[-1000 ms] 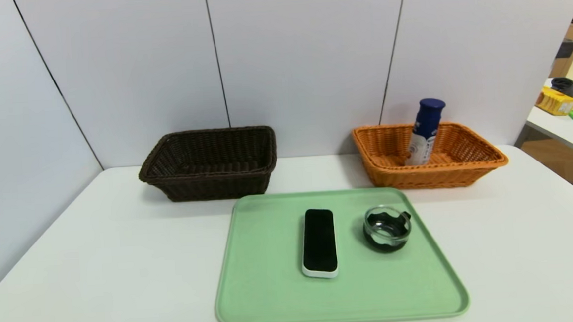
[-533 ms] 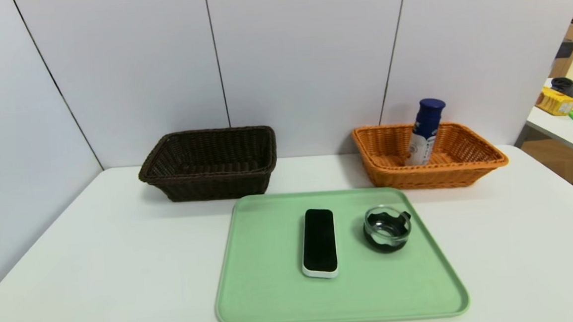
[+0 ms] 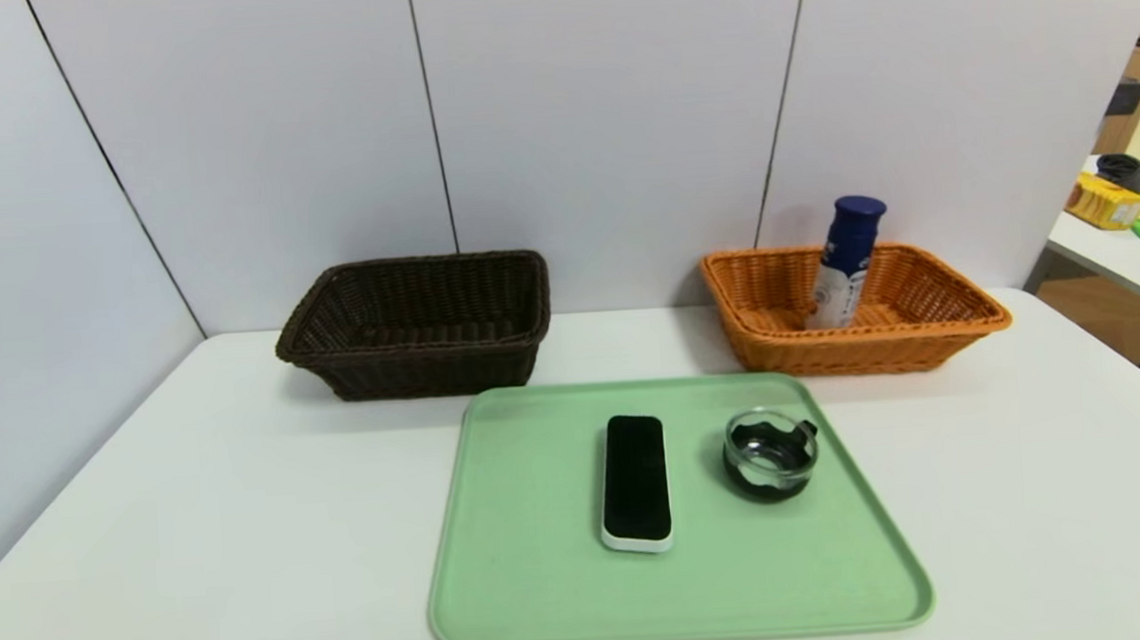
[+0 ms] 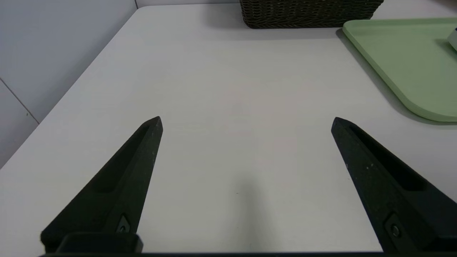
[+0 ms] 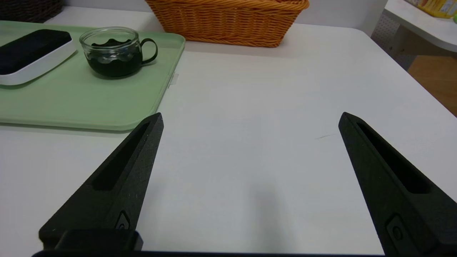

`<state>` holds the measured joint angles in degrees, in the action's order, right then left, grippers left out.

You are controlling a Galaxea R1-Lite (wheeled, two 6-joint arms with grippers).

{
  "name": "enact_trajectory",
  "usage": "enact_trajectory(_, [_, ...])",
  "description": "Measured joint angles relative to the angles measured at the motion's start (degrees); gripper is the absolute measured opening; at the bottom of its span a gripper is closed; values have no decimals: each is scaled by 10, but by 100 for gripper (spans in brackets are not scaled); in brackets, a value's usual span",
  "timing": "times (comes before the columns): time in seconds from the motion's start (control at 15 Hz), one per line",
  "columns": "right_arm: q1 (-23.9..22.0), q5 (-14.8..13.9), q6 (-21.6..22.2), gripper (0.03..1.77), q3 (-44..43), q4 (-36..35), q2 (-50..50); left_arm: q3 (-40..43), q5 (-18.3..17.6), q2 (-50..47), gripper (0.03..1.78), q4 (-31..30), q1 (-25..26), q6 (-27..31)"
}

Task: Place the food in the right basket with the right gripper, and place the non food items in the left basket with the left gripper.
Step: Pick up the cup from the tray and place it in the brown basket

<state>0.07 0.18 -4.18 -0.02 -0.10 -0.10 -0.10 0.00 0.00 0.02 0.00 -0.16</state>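
On the green tray (image 3: 547,598) lay the black-faced slab (image 3: 634,479) and, beside it, the glass dish (image 3: 770,451), apparently dark inside. Bottle (image 3: 846,264) stood leaning in the orange basket (image 3: 966,320); the dark brown basket (image 3: 414,364) held nothing visible. Left gripper (image 4: 246,121) and right gripper (image 5: 250,117) hovered over bare table (image 3: 198,541), jaws spread wide, holding nothing.
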Motion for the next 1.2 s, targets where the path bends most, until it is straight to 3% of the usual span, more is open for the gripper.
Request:
enact_trajectory(0.4, [0, -3, 34, 169, 0, 0, 0, 0, 0, 0, 169, 0, 0, 0])
enact_trajectory(1.2, [0, -3, 34, 169, 0, 0, 0, 0, 0, 0, 169, 0, 0, 0])
